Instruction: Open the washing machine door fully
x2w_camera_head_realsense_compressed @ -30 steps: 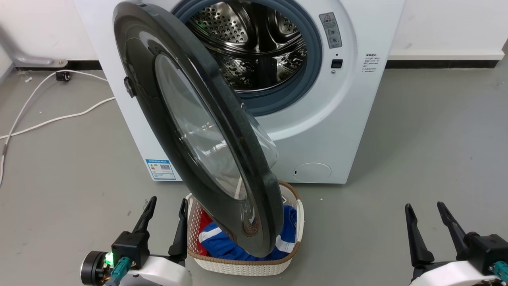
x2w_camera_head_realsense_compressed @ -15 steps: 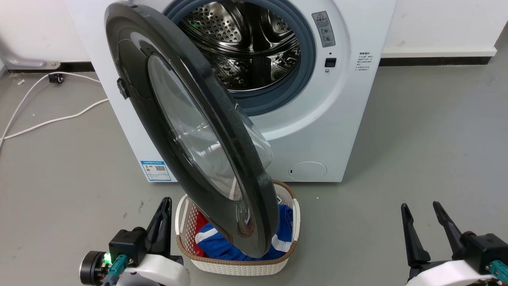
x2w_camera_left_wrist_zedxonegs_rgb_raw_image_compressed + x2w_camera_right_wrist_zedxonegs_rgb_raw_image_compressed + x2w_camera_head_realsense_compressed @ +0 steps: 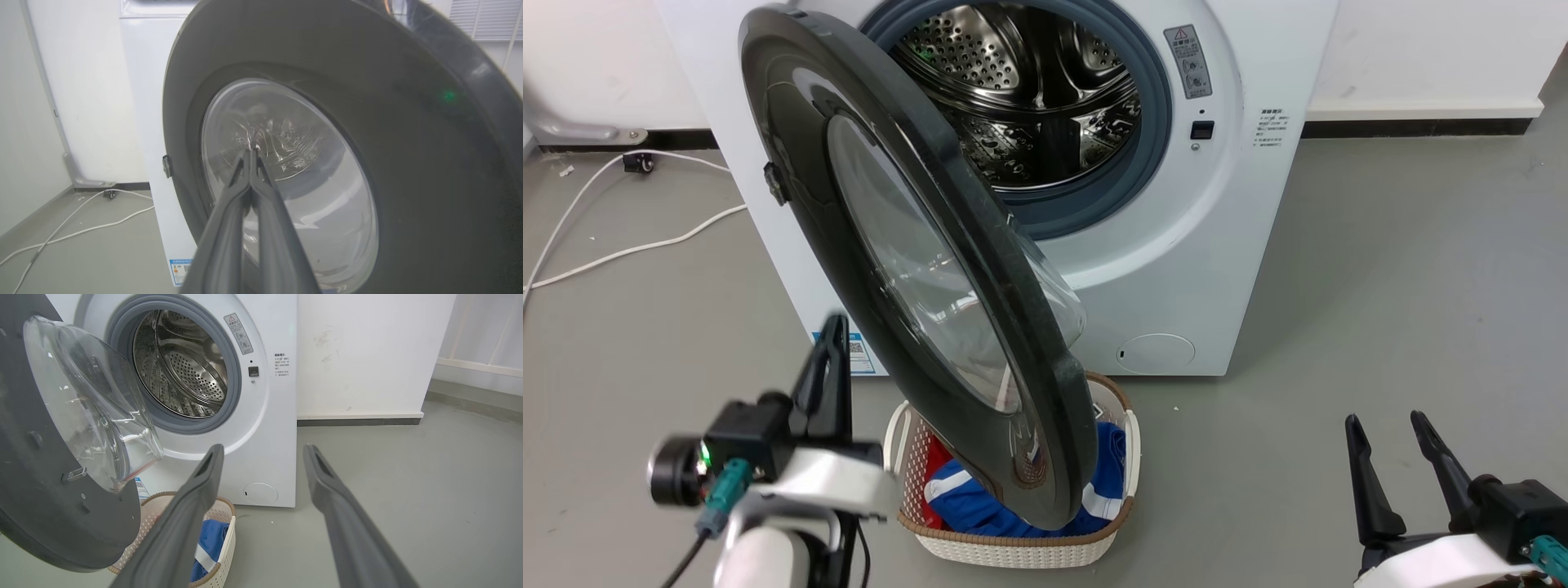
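Note:
The washing machine door (image 3: 915, 269), a glossy black disc with a clear glass bowl, stands swung out about halfway from the white washing machine (image 3: 1201, 245), hinged at its left. Its steel drum mouth is exposed. My left gripper (image 3: 832, 331) is shut and empty, raised at the door's outer face near its lower left rim. In the left wrist view the closed fingers (image 3: 249, 155) point at the door glass (image 3: 294, 171). My right gripper (image 3: 1384, 425) hangs open at the lower right, far from the door (image 3: 49, 465), and its open fingers (image 3: 263, 451) face the machine (image 3: 269, 416).
A white woven laundry basket (image 3: 1013, 547) with blue and red clothes sits on the floor under the door's lower edge. White cables (image 3: 621, 245) trail across the grey floor at the left. Open floor lies to the machine's right.
My left gripper went from open to shut, then rose and moved forward toward the door's outer face. The head camera shifted slightly at first. Door and right gripper stayed put.

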You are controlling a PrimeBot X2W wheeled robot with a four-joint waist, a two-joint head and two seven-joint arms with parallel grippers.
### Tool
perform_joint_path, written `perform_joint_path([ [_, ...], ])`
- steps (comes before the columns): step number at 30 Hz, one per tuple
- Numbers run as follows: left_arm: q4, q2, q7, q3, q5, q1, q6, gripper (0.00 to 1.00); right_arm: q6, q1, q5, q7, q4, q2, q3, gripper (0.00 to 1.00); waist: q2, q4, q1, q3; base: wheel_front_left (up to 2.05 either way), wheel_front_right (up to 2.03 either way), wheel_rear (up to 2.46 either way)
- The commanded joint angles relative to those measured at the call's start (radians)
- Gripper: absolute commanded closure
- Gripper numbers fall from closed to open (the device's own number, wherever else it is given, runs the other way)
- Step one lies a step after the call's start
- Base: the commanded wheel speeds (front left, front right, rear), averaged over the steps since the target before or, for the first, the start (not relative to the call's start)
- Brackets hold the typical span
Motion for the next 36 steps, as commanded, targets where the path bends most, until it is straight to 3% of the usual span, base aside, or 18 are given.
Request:
perform_joint_path([
  [1, -0.037, 0.008, 0.007, -0.003, 0.016, -0.023, 0.009, 1.00, 0.000, -0.013, 0.001, -0.004, 0.002, 0.003, 0.001, 0.00, -0.0001, 0.001, 0.0000, -0.001, 0.00, 0.00, 0.00],
  [10, -0.294, -0.006, 0.024, -0.050, 0.049, -0.135, 0.041, 1.00, 0.000, -0.013, -0.004, -0.004, 0.003, 0.003, 0.004, 0.00, -0.0001, 0.005, 0.0000, -0.006, 0.00, 0.00, 0.00],
  [16, -0.436, -0.027, 0.063, -0.182, 0.040, -0.218, 0.033, 1.00, 0.000, -0.013, -0.008, -0.001, 0.004, 0.003, 0.009, 0.00, -0.0001, 0.005, 0.0000, -0.006, 0.00, 0.00, 0.00],
  [28, -0.419, -0.039, 0.202, -0.483, -0.051, -0.183, 0.005, 1.00, 0.000, -0.014, -0.001, -0.004, 0.020, 0.003, 0.000, 0.00, -0.0001, 0.009, 0.0000, -0.003, 0.00, 0.00, 0.00],
  [36, -0.321, -0.036, 0.307, -0.598, -0.101, -0.088, -0.007, 1.00, 0.000, -0.020, 0.007, -0.003, 0.037, 0.003, -0.004, 0.00, -0.0001, 0.014, 0.0000, 0.001, 0.00, 0.00, 0.00],
])
